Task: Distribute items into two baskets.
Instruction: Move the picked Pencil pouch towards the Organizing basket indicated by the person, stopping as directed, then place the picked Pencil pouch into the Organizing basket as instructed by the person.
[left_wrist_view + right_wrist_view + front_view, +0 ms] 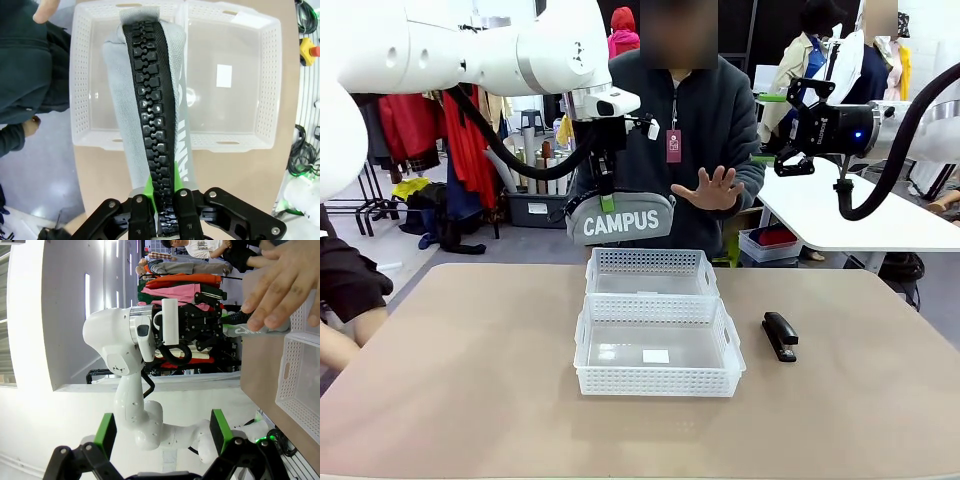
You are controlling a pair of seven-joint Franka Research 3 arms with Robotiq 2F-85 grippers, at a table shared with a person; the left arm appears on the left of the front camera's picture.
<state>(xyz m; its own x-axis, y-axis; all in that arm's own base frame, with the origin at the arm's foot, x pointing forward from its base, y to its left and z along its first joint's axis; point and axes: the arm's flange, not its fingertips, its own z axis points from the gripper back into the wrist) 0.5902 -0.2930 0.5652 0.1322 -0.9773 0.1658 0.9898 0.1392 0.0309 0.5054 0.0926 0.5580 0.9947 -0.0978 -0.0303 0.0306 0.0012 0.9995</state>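
- Your left hand (607, 203) is clamped shut on the top of the grey CAMPUS pouch (620, 222), which hangs well clear of the surface (460, 350).
- The left wrist view puts the pouch over the far basket (651, 253), the one without a sticker.
- The near basket (658, 383) holds only its sticker (656, 356).
- Step in hand: placing the pouch.
- Next, lower it straight into the far basket before you let go, and mind the person's raised palm (711, 189) just beyond.
- Your right hand (792, 128) is wide open, holds nothing and is raised off to the side.
- The stapler (780, 335) lies on the surface just right of the near basket, probably next to go.
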